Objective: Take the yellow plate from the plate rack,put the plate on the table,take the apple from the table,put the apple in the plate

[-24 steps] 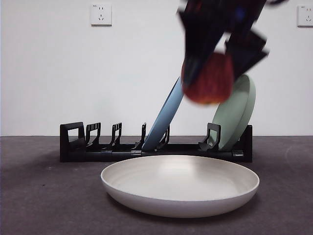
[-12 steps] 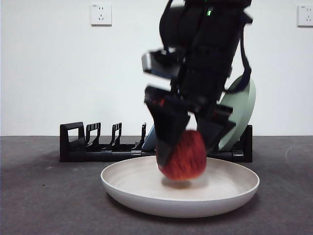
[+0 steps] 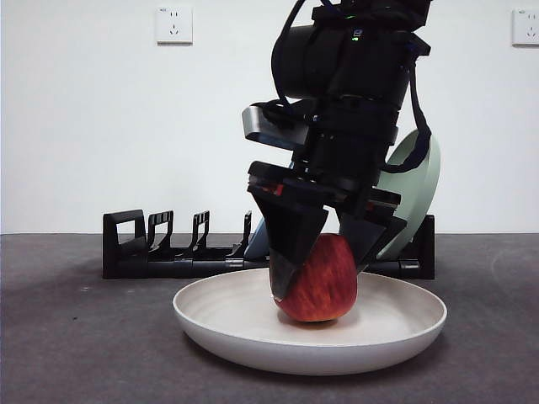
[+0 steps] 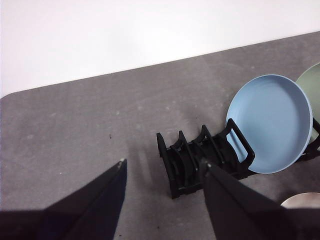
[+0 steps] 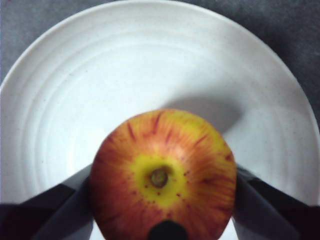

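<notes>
Red apple (image 3: 317,282) pinched in right hand (image 3: 320,261), resting on cream plate (image 3: 253,337) for release; left hand (image 4: 162,172) spread, idle.

Plain white wall (image 3: 126,126) behind; white socket (image 3: 173,24) at 11 o'clock, second socket (image 3: 525,27) at 2 o'clock; even light.

The front camera sits low at table height, close in, looking level across the yellow plate (image 3: 309,324) to the plate rack (image 3: 168,252) and the wall behind. The right wrist camera looks straight down, very near, onto the apple (image 5: 162,175) in that same plate, which both views share. The left wrist camera hangs higher and farther off, looking down at an angle on the rack, which it shares with the front view.
</notes>
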